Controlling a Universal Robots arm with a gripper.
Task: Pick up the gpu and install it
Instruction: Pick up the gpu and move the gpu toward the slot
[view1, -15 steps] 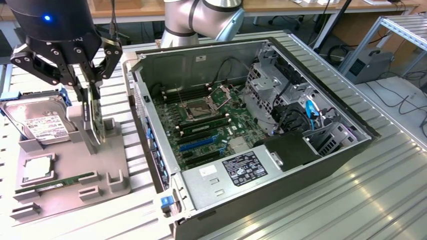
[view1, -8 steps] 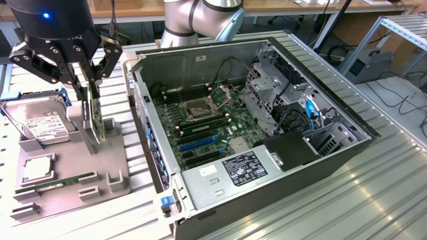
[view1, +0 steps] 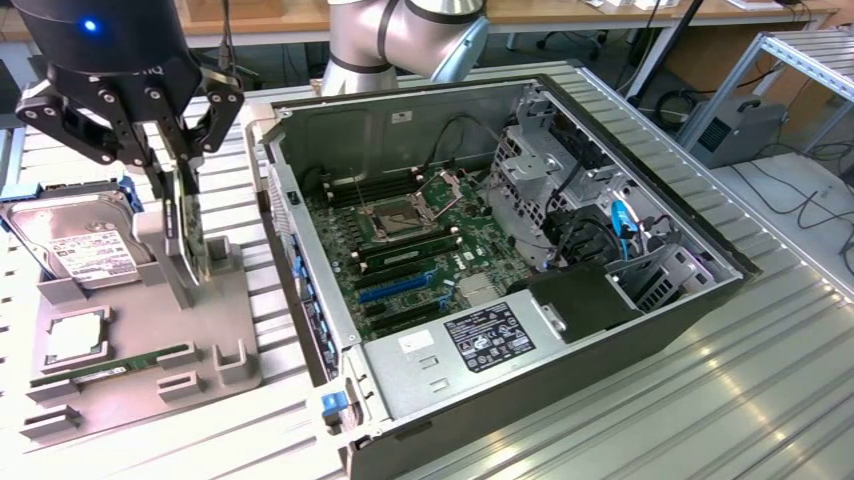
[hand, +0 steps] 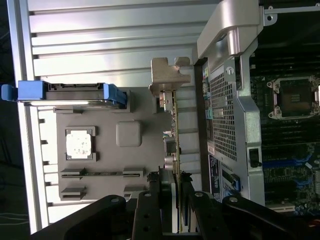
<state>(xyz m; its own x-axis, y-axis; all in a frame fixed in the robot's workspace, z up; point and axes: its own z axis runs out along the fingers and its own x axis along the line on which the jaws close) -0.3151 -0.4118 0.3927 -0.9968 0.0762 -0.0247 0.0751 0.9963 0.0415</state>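
The gpu (view1: 191, 235) is a thin dark card that stands on edge, upright, over the grey fixture (view1: 134, 400). My gripper (view1: 178, 175) is right above it, shut on the card's upper edge, with one finger on each side. In the wrist view the gpu (hand: 176, 130) runs edge-on away from my gripper (hand: 172, 187), and its pale metal bracket (hand: 170, 75) is at the far end. I cannot tell whether the card's lower edge has left the fixture (hand: 100, 120). The open computer case (view1: 287, 200) lies at the exterior view's right, with its motherboard (view1: 400, 250) and blue slots (view1: 394, 290) exposed.
On the fixture sit a silver hard drive (view1: 80, 245) in blue rails, a square processor (view1: 74, 335) and a green memory stick (view1: 114, 365). The case wall stands close beside the card. A drive cage (view1: 534, 170) and cables fill the case's far side.
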